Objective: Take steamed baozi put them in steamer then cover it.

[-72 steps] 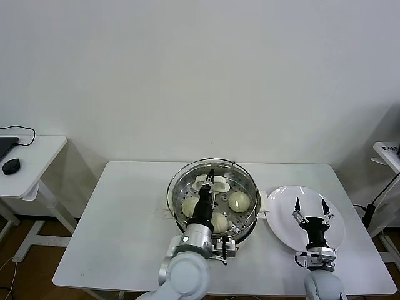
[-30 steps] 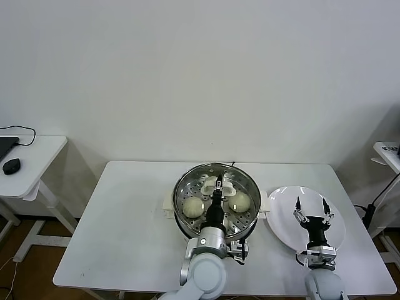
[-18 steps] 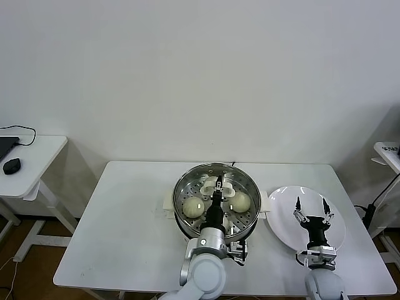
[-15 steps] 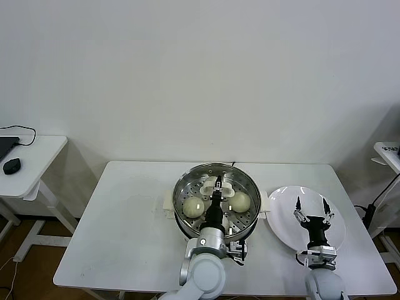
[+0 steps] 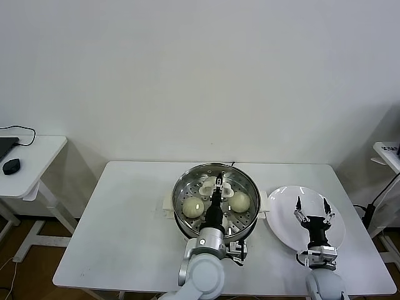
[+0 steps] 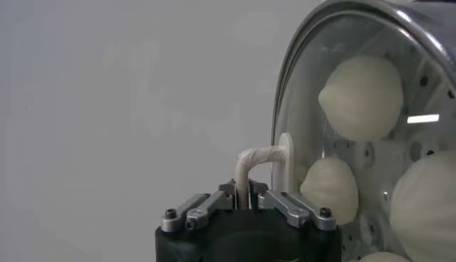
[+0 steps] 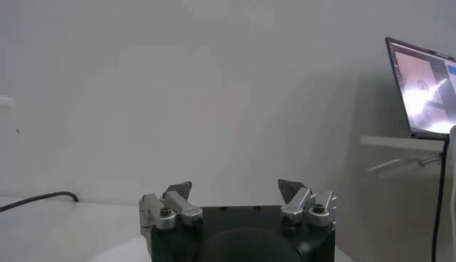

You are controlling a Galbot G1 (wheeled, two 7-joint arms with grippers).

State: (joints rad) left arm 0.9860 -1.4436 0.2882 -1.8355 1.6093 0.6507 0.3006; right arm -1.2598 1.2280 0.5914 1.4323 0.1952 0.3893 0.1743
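Note:
The steel steamer (image 5: 240,231) stands mid-table on its cream-white base (image 5: 167,205). Off-white baozi (image 5: 194,207) (image 5: 240,201) lie on its perforated tray. My left gripper (image 5: 217,185) is opening around the cream-white handle (image 6: 258,155) of the glass cover (image 6: 335,43), which lies centred over the steamer. I cannot tell whether its rim rests on the pot. Through the glass the left wrist view shows baozi (image 6: 362,87) (image 6: 329,189). My right gripper (image 5: 312,209) is open and empty above the white plate (image 5: 284,228); it also shows in the right wrist view (image 7: 235,186).
A side table with a black mouse (image 5: 11,165) stands off to the left. Another table's edge (image 5: 387,150) shows at the far right. A laptop (image 7: 427,85) shows in the right wrist view.
The cover, lowered by my left gripper, has moved down a little, staying roughly centred over the steamer. Over the last second it barely shifted. The right arm has not moved.

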